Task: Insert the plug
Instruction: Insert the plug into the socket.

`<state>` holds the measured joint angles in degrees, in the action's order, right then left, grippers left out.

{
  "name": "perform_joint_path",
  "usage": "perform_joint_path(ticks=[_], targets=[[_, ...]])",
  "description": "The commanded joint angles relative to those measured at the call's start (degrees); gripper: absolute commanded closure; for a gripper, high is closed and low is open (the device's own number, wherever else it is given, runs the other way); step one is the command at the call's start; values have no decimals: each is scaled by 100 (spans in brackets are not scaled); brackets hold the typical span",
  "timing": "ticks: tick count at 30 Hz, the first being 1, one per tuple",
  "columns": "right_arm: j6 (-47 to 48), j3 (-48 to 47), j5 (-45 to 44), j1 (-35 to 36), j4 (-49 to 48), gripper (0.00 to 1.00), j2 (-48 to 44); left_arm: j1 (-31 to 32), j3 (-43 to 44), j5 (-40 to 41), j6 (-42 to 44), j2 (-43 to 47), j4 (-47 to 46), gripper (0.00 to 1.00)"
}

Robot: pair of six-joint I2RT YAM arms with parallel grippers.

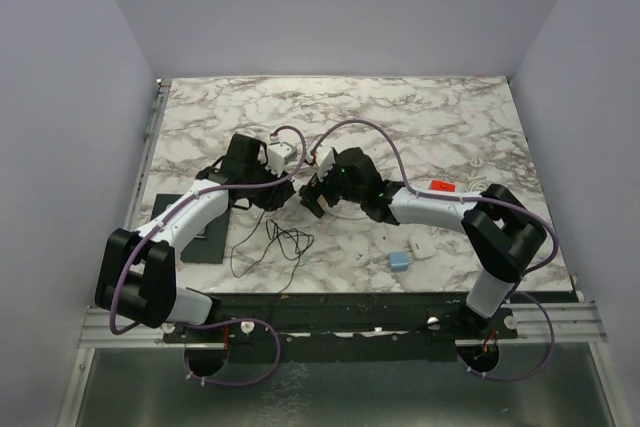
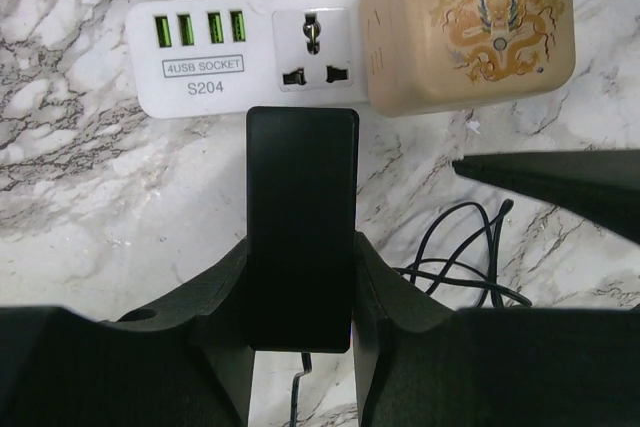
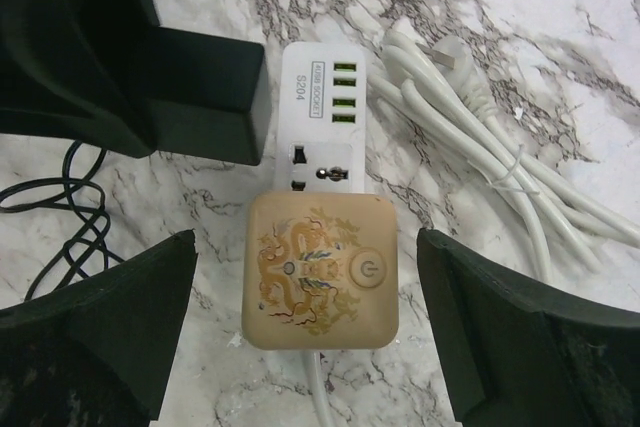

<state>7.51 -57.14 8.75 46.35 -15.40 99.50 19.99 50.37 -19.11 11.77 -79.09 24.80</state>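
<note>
On the veined marble tabletop lies a white plastic power strip bearing a glossy beige dragon-printed cube. Right gripper jaws stand spread, flanking that cube. Left gripper pinches the matte black rectangular plug just beside the strip's socket. The right wrist view best shows the bundled white cord.

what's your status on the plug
Left gripper shut on black plug, at edge of white strip, not yet in socket. Right gripper open astride beige cube. Socket unblocked.
</note>
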Motion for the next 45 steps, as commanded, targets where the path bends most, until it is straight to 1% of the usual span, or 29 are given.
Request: perform_joint_path(ticks=[1,3,5,16,21,24,26,29,34,41,45], targets=[[295,245,-500,76,-518,7,-38,-3,363,-261,-222,-131,-196,100],[310,366,-483,76,-650,13,-78,5,387,-398,-290,-215,-224,100],[357,500,-441,76,-797,15,-132,18,367,-434,-341,-266,-273,100],[617,816,-189,76,-1062,16,-304,137,195,-321,-625,-326,-580,100],[610,870,-108,76,-1115,15,-330,254,177,17,-748,-445,-742,100],[460,967,-128,76,-1275,9,-434,282,137,184,-736,-477,-783,100],[301,1038,-137,76,-1455,7,-522,288,83,257,-691,-480,-781,100],[125,1043,-133,76,-1478,6,-650,293,-17,344,-637,-453,-776,100],[-74,1042,-104,61,-1393,5,-871,378,-106,453,-634,-440,-884,100],[-713,1319,-113,-123,-1304,6,-1367,419,-88,411,-705,-449,-1106,100],[-1223,1473,-337,-343,-1313,8,-1502,457,-92,404,-673,-473,-1124,100]])
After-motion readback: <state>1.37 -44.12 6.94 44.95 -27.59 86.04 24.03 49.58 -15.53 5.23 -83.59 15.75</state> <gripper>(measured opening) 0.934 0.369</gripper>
